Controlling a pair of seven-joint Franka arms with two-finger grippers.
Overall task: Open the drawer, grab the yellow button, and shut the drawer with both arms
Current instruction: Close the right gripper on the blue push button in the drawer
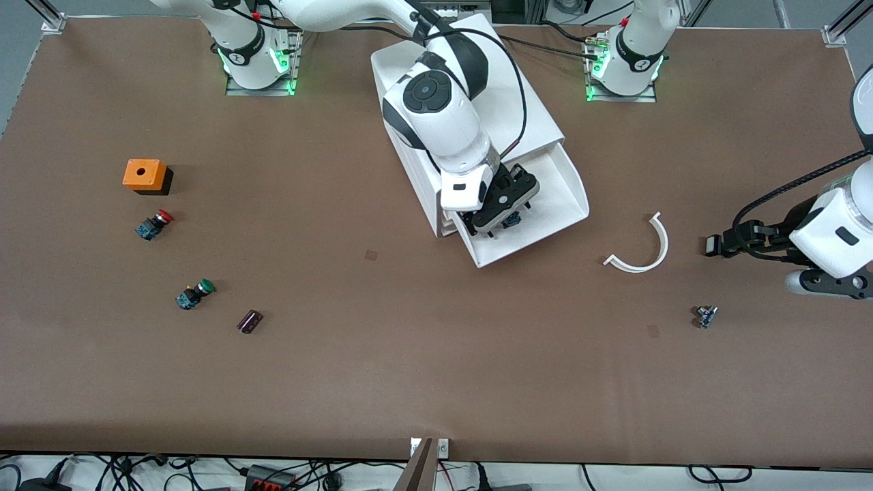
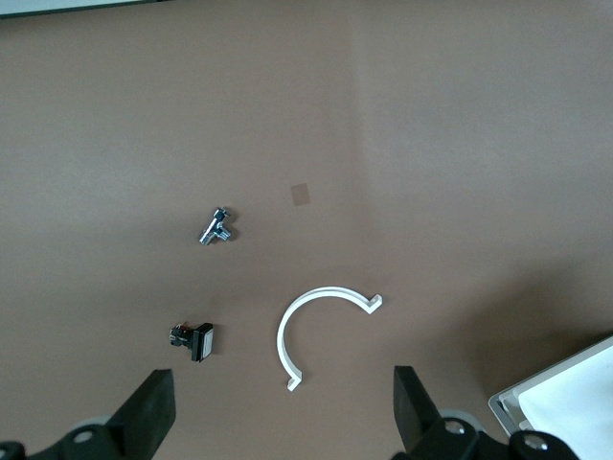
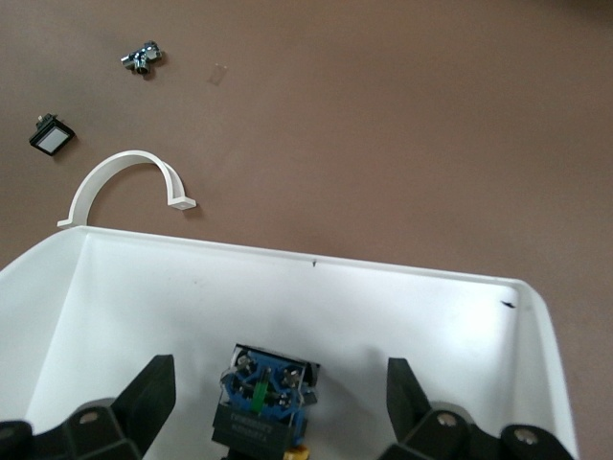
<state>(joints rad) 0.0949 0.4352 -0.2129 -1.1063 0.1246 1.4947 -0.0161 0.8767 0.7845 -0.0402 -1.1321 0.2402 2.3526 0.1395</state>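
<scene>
I have the right hand (image 1: 501,217) down inside the open drawer (image 1: 569,184), its fingers (image 3: 148,398) spread wide and gripping nothing. The button (image 3: 263,395) lies on the drawer floor directly between those fingers, touching neither; from the right wrist view I see mostly its dark blue-black body with screw terminals, and just a sliver of yellow-orange at its end. The drawer is pulled out of the white cabinet (image 1: 416,170), which sits just beside the hand on the side of the robots' bases.

Out past the drawer's front wall, toward the left arm's end of the table (image 1: 436,354), a white curved clip (image 1: 641,249) lies flat. Farther out from the hand that way are a small metal fitting (image 1: 706,316) and a small black square part (image 3: 51,135).

My left hand (image 2: 283,422) waits in the air over bare table near the curved clip, its fingers (image 2: 148,417) wide apart and holding nothing.

Well away from the right hand, toward the right arm's end of the table, I see an orange box (image 1: 145,175), a red-capped button (image 1: 153,224), a green-capped button (image 1: 194,294) and a small dark cylinder (image 1: 249,321), all apart from one another.
</scene>
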